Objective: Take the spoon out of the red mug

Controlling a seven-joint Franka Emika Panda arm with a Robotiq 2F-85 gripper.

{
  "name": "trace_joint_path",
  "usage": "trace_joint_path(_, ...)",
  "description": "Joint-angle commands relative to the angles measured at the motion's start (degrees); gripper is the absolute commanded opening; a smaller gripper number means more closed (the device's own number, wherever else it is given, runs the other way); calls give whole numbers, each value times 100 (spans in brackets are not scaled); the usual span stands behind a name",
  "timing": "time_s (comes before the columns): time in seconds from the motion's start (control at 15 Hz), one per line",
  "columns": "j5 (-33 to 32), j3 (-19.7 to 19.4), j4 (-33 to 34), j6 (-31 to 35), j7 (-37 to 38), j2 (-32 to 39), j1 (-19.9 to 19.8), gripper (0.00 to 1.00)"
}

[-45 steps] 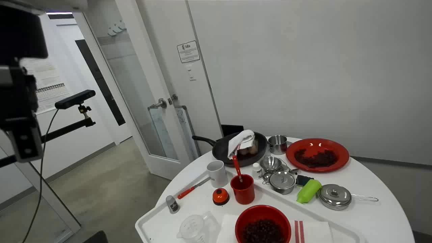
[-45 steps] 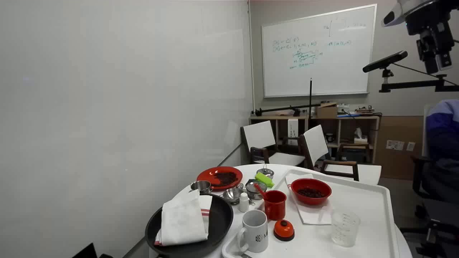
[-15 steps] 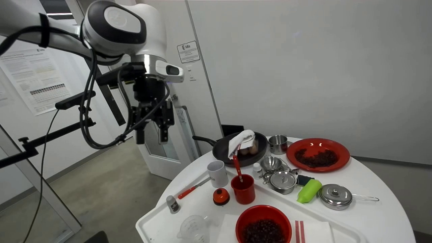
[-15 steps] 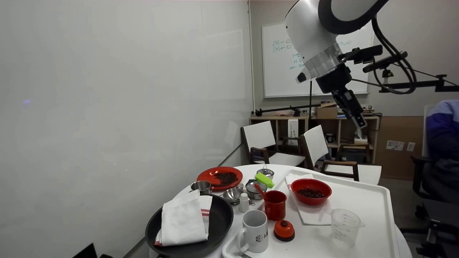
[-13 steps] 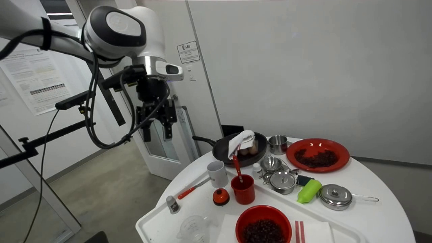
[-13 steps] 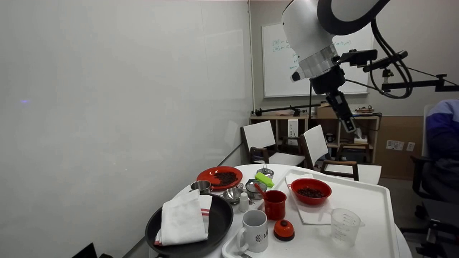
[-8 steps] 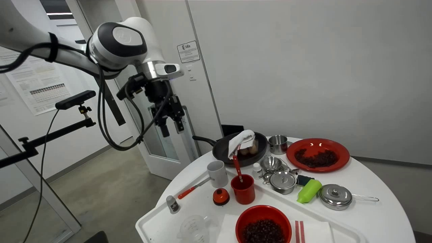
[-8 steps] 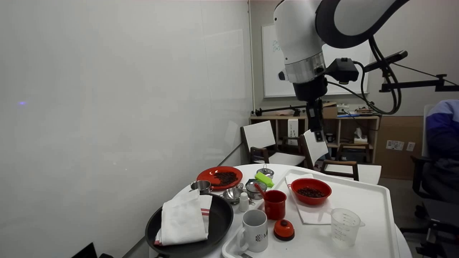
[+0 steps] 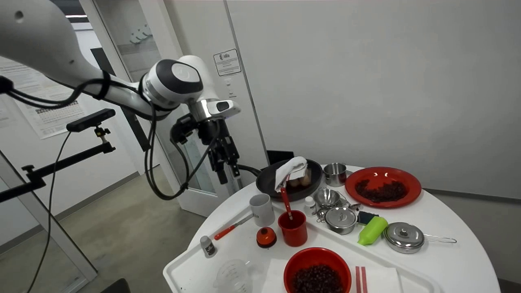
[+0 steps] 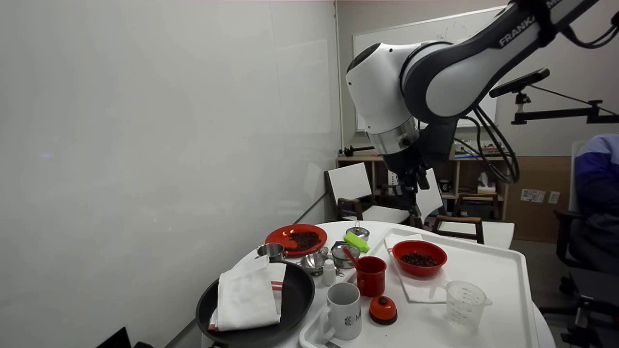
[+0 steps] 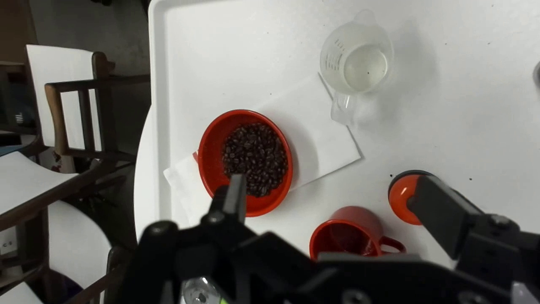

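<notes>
The spoon stands tilted in the red mug. Its red handle (image 9: 286, 201) sticks up above the rim in both exterior views (image 10: 351, 257); its lower end is hidden inside the mug. The red mug (image 9: 294, 232) stands upright on the white tray and also shows in an exterior view (image 10: 372, 281). In the wrist view the mug (image 11: 359, 216) lies below my gripper, partly covered by it, and the spoon is hidden. My gripper (image 9: 230, 176) is open and empty, in the air well above the table, apart from mug and spoon. Its fingers stand wide in the wrist view (image 11: 330, 188).
A white mug (image 9: 262, 211) and an orange bell (image 9: 266, 237) stand close to the red mug. A red bowl of beans (image 11: 211, 164) and a clear measuring cup (image 11: 355, 59) are on the tray. A black pan (image 9: 265, 184) with a cloth and metal pots (image 9: 341, 219) stand behind.
The arm has come in over the table. My gripper has moved lower and nearer the red mug, and its tilt has changed. The things on the table have not moved.
</notes>
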Motion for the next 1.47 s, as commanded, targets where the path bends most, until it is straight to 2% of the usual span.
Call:
trace_joint_path(0.0,-191,-169,738,-256,23,813,134,100)
trace_joint_path(0.67,-180,-377,1991,-211,-1382,1966,189,100)
trace_joint_path(1.4,-14,-473,3659,-385,-2128,3333,338,100)
